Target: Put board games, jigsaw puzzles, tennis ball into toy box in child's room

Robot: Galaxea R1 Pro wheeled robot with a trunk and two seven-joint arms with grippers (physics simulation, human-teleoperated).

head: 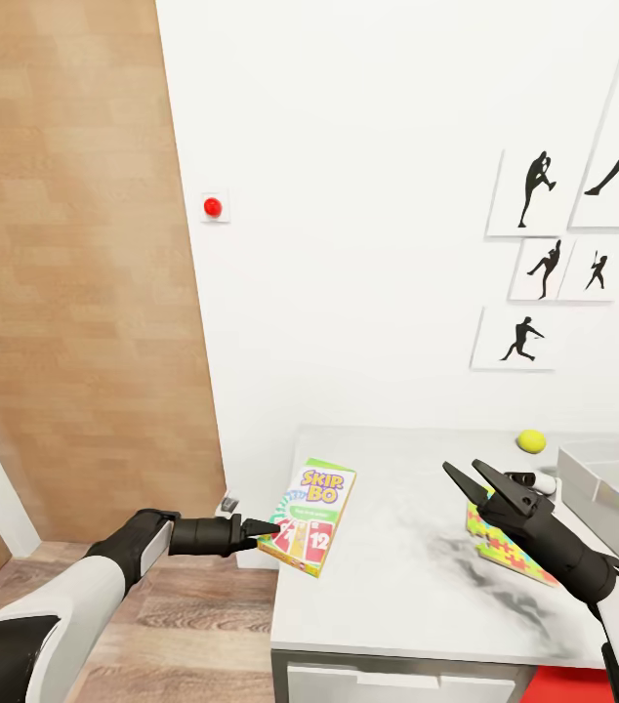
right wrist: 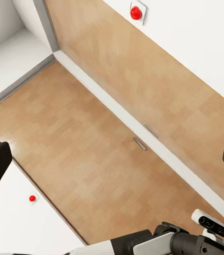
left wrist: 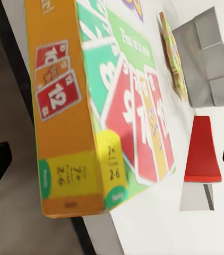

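A green-orange-red Skip-Bo game (head: 309,518) lies flat at the near left corner of the grey surface (head: 397,586), its edge jutting past the rim, with the left gripper (head: 268,528) at that edge, jaws released on either side. The right gripper (head: 473,478) hovers, jaws spread, above a puzzle (head: 501,549); a ball (head: 531,441) sits beside the bin (head: 593,488).

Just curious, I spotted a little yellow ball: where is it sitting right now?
In the head view, the tennis ball lies at the back of the table, near the wall, just left of the grey toy box.
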